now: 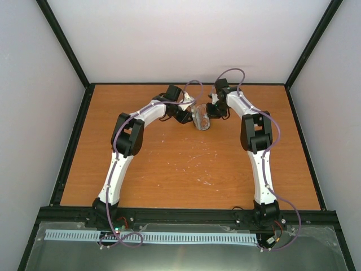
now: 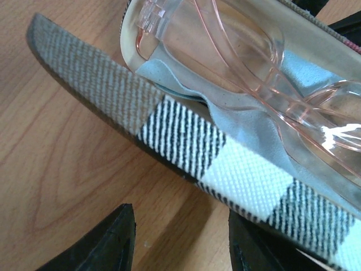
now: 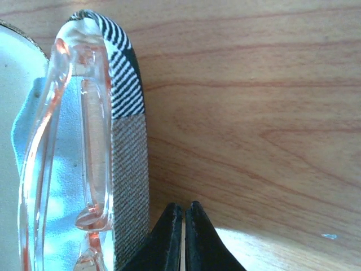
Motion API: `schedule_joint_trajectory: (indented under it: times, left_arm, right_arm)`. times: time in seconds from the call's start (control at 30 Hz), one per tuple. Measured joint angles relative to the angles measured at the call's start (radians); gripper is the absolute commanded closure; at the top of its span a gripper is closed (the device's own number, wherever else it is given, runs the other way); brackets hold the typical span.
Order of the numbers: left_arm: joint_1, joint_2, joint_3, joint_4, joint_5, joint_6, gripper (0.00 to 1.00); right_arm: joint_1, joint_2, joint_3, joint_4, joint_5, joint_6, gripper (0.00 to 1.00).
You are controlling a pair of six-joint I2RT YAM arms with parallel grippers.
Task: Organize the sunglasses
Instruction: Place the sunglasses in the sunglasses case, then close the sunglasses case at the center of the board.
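Note:
The sunglasses [image 2: 225, 51], clear pink, lie folded inside an open plaid tan, black and white case [image 2: 186, 141] on a light blue cloth [image 2: 248, 124]. In the top view the case [image 1: 200, 117] sits at the far middle of the table between both grippers. My left gripper [image 2: 180, 243] is open and empty, its fingers just short of the case's outer rim. My right gripper [image 3: 183, 237] is shut and empty, its tips close beside the case wall [image 3: 130, 169] on the bare wood. The sunglasses [image 3: 93, 141] and cloth [image 3: 62, 186] also show in the right wrist view.
The wooden table [image 1: 186, 169] is ringed by a black frame and pale walls. The left gripper [image 1: 185, 114] and right gripper [image 1: 213, 110] crowd the case from either side.

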Motion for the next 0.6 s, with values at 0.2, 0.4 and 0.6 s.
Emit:
schedule_joint_trajectory:
  times: [0.2, 0.4, 0.6]
  left_arm:
    - [-0.006, -0.01, 0.0, -0.014, -0.025, 0.002, 0.54]
    - [-0.016, -0.016, 0.001, -0.026, -0.05, 0.018, 0.58]
    - [-0.03, -0.024, 0.001, -0.033, -0.079, 0.029, 0.6]
  right_arm:
    - [0.002, -0.006, -0.016, 0.022, -0.015, 0.005, 0.94]
    - [0.007, -0.009, -0.022, 0.029, -0.014, 0.006, 0.94]
    - [0.011, -0.019, -0.039, 0.043, -0.01, 0.006, 0.96]
